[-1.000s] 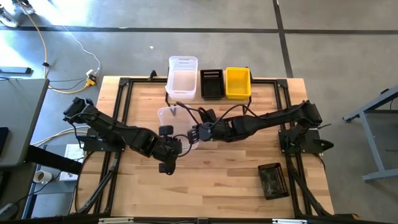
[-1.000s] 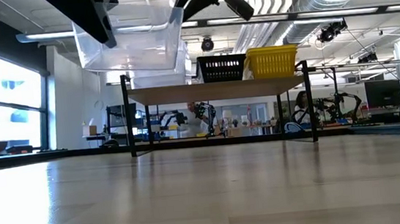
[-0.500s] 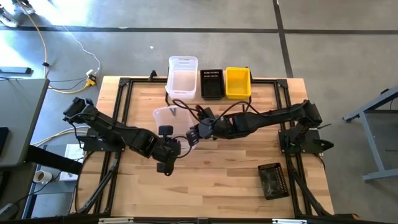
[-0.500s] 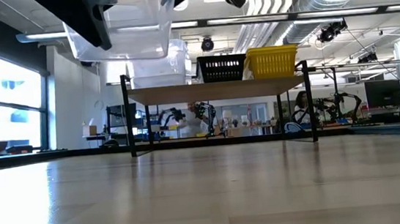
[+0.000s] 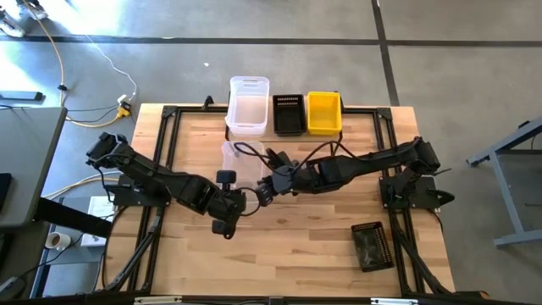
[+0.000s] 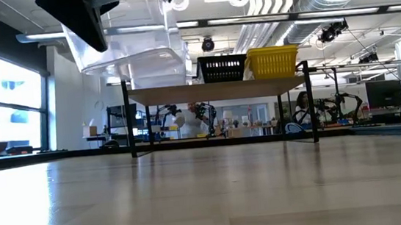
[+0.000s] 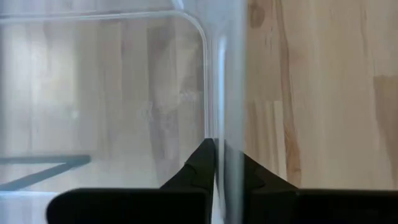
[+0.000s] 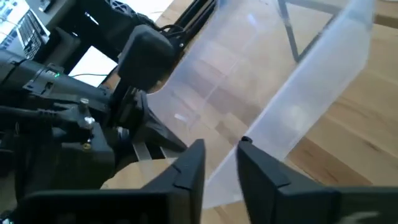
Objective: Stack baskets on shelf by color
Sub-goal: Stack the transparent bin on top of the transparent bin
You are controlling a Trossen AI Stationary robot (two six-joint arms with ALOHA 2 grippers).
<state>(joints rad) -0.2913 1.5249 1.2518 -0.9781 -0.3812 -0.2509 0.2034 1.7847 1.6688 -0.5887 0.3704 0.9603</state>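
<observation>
A clear, colourless basket (image 5: 240, 163) hangs at the centre of the high view, the pale wood grain showing through its walls. At the upper middle, on the light-wood shelf (image 6: 217, 91), stand a frosted clear basket (image 5: 248, 107), a black mesh basket (image 5: 288, 113) and a bright yellow basket (image 5: 323, 112). A second black mesh basket (image 5: 370, 246) lies at the lower right on the blond, striped butcher-block table (image 5: 296, 246). Both arms and their grippers are matte black. The floor (image 5: 169, 51) is grey, crossed by a yellow cable (image 5: 63, 63).
</observation>
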